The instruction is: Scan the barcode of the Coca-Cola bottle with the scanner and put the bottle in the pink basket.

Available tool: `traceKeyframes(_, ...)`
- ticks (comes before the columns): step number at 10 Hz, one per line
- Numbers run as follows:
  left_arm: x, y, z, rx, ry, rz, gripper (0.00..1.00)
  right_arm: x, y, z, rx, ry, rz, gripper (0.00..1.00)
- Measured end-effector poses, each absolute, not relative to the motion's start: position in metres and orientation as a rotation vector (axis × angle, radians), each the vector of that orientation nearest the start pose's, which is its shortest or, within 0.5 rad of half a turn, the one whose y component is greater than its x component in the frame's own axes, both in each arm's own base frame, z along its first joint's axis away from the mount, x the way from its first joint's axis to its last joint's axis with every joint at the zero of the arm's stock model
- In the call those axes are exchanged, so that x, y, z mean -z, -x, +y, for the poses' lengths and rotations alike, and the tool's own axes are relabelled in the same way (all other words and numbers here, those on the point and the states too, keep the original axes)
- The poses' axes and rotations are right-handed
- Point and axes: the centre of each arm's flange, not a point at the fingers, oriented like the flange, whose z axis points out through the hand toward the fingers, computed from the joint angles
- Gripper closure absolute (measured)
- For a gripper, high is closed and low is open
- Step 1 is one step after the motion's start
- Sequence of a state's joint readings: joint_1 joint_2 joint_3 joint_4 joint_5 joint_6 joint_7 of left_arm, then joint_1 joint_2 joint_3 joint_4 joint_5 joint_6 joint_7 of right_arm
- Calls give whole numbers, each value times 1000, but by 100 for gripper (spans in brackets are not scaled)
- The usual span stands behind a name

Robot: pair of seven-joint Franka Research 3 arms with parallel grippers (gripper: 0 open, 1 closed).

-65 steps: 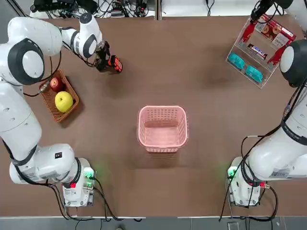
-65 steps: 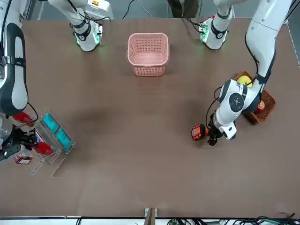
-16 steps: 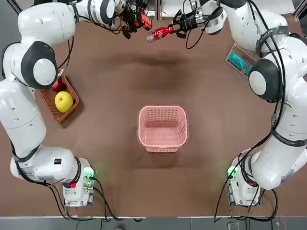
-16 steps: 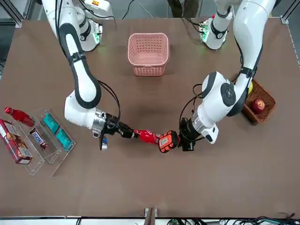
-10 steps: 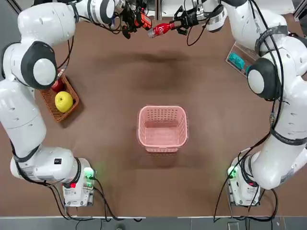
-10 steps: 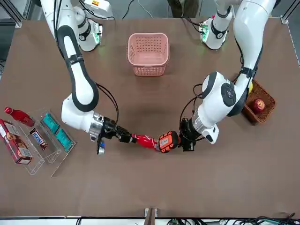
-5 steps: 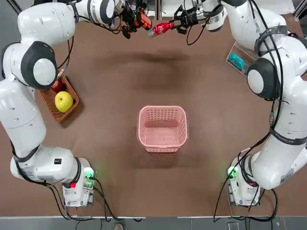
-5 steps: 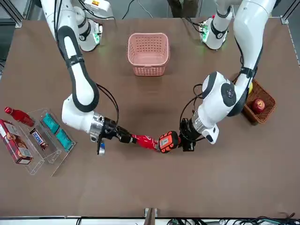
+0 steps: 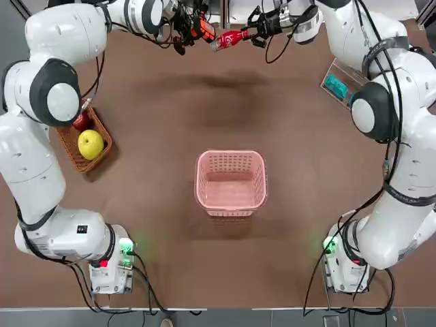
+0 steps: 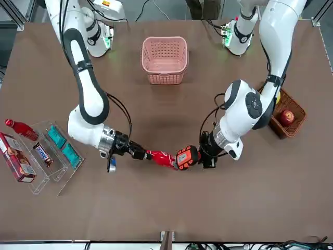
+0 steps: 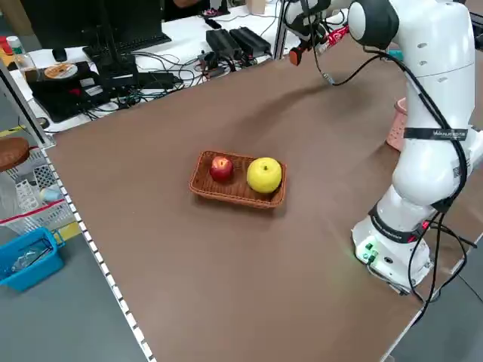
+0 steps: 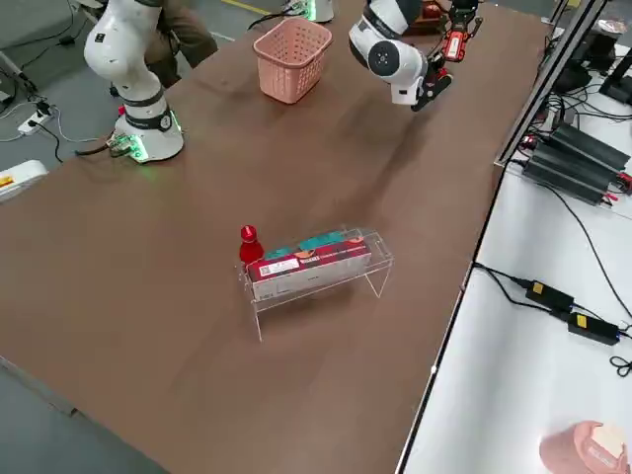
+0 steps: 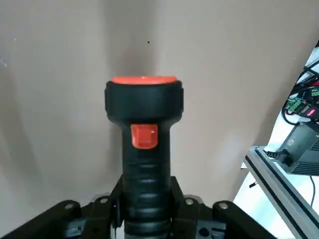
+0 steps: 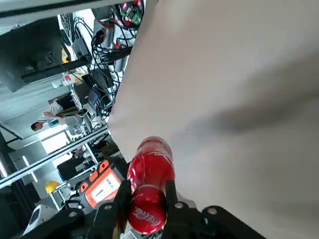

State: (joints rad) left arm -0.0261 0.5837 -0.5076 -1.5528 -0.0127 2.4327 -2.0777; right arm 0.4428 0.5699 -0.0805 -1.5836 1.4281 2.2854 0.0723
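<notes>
Above the table's far middle, my left gripper (image 9: 185, 26) is shut on the handle of the black and orange scanner (image 9: 202, 28). Its orange head (image 10: 186, 157) points at the Coca-Cola bottle (image 9: 230, 39), almost touching it. My right gripper (image 9: 253, 32) is shut on the cap end of that bottle (image 10: 161, 157), which is held level and off the table. The left wrist view shows the scanner (image 13: 144, 144) gripped between the fingers; the right wrist view shows the bottle (image 14: 149, 174) with the scanner (image 14: 102, 186) just beyond. The pink basket (image 9: 231, 180) stands empty mid-table.
A second red bottle (image 10: 20, 127) stands by the clear rack (image 10: 52, 151) of snacks at my far right. A brown wicker basket (image 9: 82, 136) with an apple and a yellow fruit sits at my left. Cables and gear lie beyond the far edge.
Both arms have carried the scanner and a bottle from the sides to the far middle. Over the last second the bottle edged slightly away from the scanner's head.
</notes>
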Motion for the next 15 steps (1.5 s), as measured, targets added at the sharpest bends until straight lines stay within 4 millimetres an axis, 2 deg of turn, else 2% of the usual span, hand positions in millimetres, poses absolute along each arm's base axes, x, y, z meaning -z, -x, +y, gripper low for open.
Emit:
traceKeyframes(2, -381, -656, -311, 221, -1816, 2014, 64, -330, -657, 266, -147, 2028, 637, 68)
traceKeyframes(4, -381, -656, -310, 221, -1815, 2015, 64, -342, -643, 240, -159, 2096, 606, 68)
traceKeyframes(6, -377, -655, -305, 226, -1838, 2008, 64, -372, -610, 224, -197, 2143, 613, 68)
traceKeyframes(9, -358, -648, -278, 148, -1994, 2017, 64, -444, -551, 218, -347, 2129, 671, 68)
traceKeyframes(10, -347, -646, -266, 100, -2043, 2021, 64, -464, -534, 219, -393, 2146, 701, 68)
traceKeyframes(12, -320, -641, -236, 10, -2123, 2042, 64, -492, -497, 234, -483, 2259, 731, 68)
traceKeyframes(15, -281, -630, -193, -72, -2149, 2149, 64, -510, -448, 283, -534, 2443, 752, 68)
